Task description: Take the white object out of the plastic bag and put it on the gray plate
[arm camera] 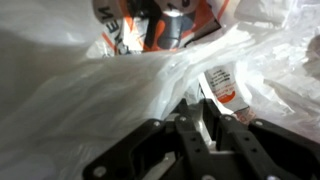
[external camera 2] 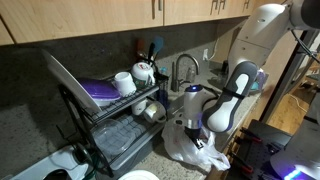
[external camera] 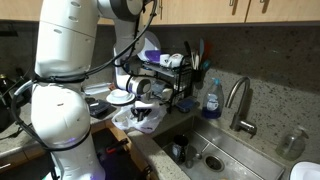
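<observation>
The plastic bag (external camera: 140,121) (external camera 2: 188,150) lies crumpled on the counter in front of the dish rack. My gripper (external camera: 143,108) (external camera 2: 196,128) (arm camera: 208,118) points down into it. In the wrist view glossy film (arm camera: 110,95) surrounds the fingers. The jaws stand close together, still closing, with nothing gripped yet. The white object (arm camera: 224,86), a small pack with an orange label, lies just past the fingertips. A pale round plate (external camera: 119,97), apparently the gray plate, lies on the counter beside the bag, apart from the gripper.
The black dish rack (external camera: 172,76) (external camera 2: 110,112) holds a purple-and-white plate (external camera 2: 100,92) and cups. A sink (external camera: 212,152), a faucet (external camera: 240,100) and a blue soap bottle (external camera: 211,98) are beside the bag. Other orange-labelled packs (arm camera: 150,30) lie in the bag.
</observation>
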Available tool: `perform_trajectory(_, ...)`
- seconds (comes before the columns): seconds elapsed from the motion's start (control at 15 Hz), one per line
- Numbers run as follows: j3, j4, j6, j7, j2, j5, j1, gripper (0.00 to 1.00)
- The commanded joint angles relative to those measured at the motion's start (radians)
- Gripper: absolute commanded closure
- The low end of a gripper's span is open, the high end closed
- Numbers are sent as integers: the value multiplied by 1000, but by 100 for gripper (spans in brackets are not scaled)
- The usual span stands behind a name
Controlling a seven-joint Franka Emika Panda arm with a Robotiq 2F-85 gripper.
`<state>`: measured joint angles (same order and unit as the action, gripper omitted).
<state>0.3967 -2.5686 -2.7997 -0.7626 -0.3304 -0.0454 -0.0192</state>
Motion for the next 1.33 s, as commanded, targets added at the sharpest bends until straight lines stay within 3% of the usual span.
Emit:
perform_trajectory(0.0, 20, -17, 7, -37, 4, 33, -19, 76)
perform_trajectory(0.07, 20, -15, 8, -37, 3, 33, -19, 90)
perform_trajectory(0.27, 18, -15, 7, -33, 5, 30, -16, 100)
perform_trajectory(0.6, 25, -25, 24, -17, 47, 37, -13, 96)
perform_trajectory(1.0, 58, -62, 63, -16, 200, 121, 2, 97)
perform_trajectory(1.27, 19, -60, 127, -24, 271, 176, 56, 97)
